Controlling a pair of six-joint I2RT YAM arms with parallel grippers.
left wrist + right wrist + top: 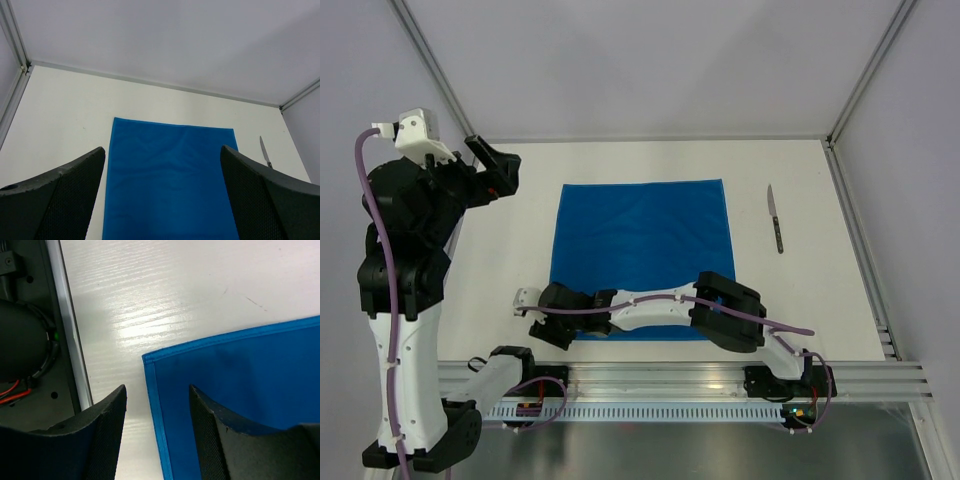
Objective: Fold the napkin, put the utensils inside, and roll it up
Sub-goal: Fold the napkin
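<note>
The bright blue napkin (640,250) lies flat and unfolded in the middle of the white table. The small knife (775,218) lies to its right, apart from it, blade pointing away. My left gripper (496,168) is raised high over the far left of the table, open and empty; its wrist view looks down on the napkin (170,180) and the knife (265,152). My right gripper (538,322) reaches across to the napkin's near-left corner (240,380). It is open, low, one finger (100,440) over bare table, the other (225,440) over the cloth.
A slotted aluminium rail (700,385) runs along the near edge, also showing in the right wrist view (70,340) beside a dark arm base (20,340). Metal frame posts (865,70) and white walls bound the table at the back and sides.
</note>
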